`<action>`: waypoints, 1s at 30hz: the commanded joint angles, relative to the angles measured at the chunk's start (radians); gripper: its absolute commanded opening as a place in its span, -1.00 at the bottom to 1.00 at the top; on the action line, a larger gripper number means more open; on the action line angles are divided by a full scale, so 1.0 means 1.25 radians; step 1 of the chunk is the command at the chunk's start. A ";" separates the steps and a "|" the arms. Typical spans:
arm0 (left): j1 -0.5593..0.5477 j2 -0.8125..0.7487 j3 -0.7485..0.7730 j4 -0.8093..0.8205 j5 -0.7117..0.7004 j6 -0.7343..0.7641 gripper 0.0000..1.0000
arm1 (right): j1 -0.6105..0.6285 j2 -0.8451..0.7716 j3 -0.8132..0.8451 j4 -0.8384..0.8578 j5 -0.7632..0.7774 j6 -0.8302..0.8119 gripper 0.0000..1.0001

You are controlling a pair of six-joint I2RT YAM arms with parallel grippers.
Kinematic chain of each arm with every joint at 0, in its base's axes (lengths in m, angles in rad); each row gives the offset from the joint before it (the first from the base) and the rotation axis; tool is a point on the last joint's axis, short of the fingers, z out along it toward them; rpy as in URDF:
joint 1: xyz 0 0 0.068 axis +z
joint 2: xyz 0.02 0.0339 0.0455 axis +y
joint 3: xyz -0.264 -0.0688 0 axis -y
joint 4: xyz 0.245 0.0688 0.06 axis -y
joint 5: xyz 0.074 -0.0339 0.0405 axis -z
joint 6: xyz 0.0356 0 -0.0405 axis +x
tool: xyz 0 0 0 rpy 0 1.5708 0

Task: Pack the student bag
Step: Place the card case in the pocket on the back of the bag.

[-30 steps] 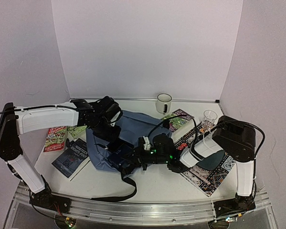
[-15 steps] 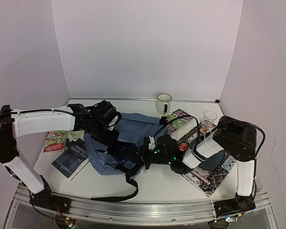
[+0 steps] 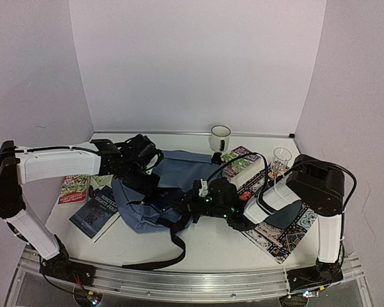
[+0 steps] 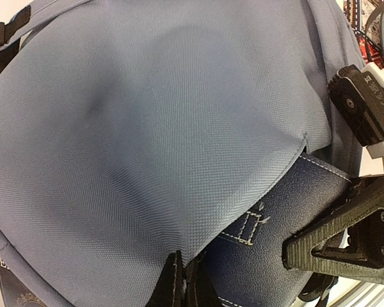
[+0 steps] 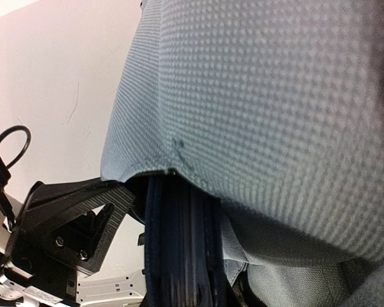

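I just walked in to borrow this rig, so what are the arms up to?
Both arms are working on the blue backpack in the middle of the table. The left gripper is pinched shut on its fabric edge. The right gripper grips a dark blue notebook, which sits partly under that flap. More books lie beside the bag.

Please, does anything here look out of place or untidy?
The bag lies crumpled, and its black strap trails loose toward the near edge of the table. Nothing looks spilled or broken.
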 commanded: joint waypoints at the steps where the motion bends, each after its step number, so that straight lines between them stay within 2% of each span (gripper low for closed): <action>1: 0.000 -0.008 0.017 -0.015 0.006 0.009 -1.00 | -0.030 -0.009 0.037 0.325 0.108 0.012 -1.00; 7: 0.000 0.009 0.031 -0.018 -0.016 0.008 -1.00 | -0.032 0.006 0.070 0.369 0.112 0.032 -1.00; 10: 0.000 0.030 0.032 -0.030 -0.052 0.008 -1.00 | -0.034 -0.011 0.070 0.379 0.118 0.030 -1.00; 14: 0.000 0.032 0.047 -0.031 -0.043 0.006 -1.00 | -0.038 -0.038 0.071 0.375 0.116 0.020 -1.00; 24: 0.000 -0.017 0.147 -0.031 0.205 -0.005 -1.00 | -0.037 -0.013 0.115 0.256 0.119 -0.050 -1.00; 28: 0.000 -0.016 0.136 -0.028 0.251 -0.013 -1.00 | -0.037 0.001 0.167 0.205 0.113 -0.070 -1.00; 30: -0.001 -0.012 0.127 -0.026 0.250 -0.004 -1.00 | -0.037 0.012 0.215 0.132 0.085 -0.084 -0.99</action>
